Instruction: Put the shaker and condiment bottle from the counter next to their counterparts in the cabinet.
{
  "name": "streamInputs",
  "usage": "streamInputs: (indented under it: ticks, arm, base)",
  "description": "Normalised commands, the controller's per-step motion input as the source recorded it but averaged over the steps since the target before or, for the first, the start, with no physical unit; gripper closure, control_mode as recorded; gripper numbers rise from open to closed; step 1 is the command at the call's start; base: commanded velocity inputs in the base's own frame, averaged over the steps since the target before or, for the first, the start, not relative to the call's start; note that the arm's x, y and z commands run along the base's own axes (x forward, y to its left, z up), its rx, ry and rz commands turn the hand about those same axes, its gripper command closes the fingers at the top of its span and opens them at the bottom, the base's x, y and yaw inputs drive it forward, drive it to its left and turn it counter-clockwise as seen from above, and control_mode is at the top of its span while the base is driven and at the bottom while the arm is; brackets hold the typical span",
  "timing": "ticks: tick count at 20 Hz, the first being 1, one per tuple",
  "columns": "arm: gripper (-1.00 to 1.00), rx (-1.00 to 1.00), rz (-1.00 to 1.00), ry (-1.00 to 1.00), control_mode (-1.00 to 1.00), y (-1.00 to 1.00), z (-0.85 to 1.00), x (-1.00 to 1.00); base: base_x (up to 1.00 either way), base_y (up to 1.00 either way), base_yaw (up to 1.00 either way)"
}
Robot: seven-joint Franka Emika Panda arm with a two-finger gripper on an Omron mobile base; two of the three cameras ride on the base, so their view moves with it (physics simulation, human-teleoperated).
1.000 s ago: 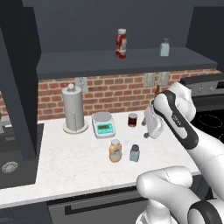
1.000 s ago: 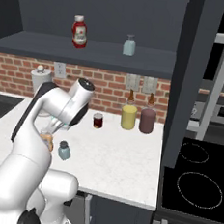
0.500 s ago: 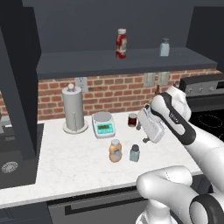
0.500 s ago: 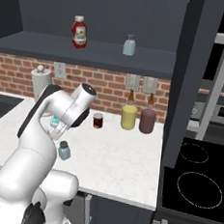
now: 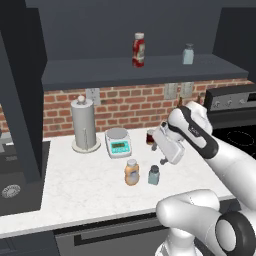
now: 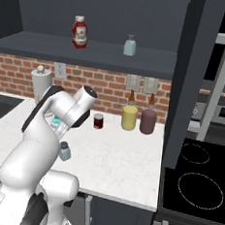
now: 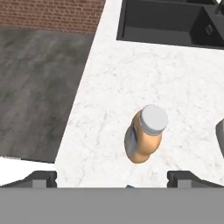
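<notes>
On the surface (image 5: 75, 185) bottle (image 5: 132, 172) and shaker (image 5: 153, 175) both wait (nothing shelved), claw (image 5: 162, 159) spread wide above them.

No text can be read on anything here.

A paper towel roll on its stand (image 5: 83, 129) and a small kitchen scale (image 5: 118, 143) stand by the brick backsplash (image 5: 125, 107). A yellow bottle (image 6: 129, 116), a dark purple bottle (image 6: 148, 120) and a small dark-red jar (image 6: 98, 121) stand beside the stovetop (image 6: 195, 183).
</notes>
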Motion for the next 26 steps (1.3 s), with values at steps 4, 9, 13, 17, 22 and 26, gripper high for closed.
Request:
streamInputs:
  ticks: [4, 9, 13, 17, 22, 26]
  arm:
    - [-1.0, 0.1, 0.0, 0.0, -1.0, 0.17, -0.18, 0.03]
    - [-1.0, 0.06, 0.02, 0.0, -1.0, 0.05, -0.05, 0.1]
    - [-1.0, 0.02, 0.07, 0.0, -1.0, 0.0, -0.04, 0.26]
    - [-1.0, 0.02, 0.06, 0.03, -1.0, 0.0, -0.04, 0.31]
    - [-1.0, 0.03, 0.05, 0.07, -1.0, 0.02, -0.01, 0.24]
    - [-1.0, 0.04, 0.02, 0.12, -1.0, 0.1, -0.03, 0.09]
  base:
    - [0.0, 0.0, 0.0]
    - [0.0, 0.0, 0.0]
    - [0.0, 0.0, 0.0]
    - [0.0, 0.0, 0.0]
    - [0.0, 0.0, 0.0]
    - [0.0, 0.0, 0.0]
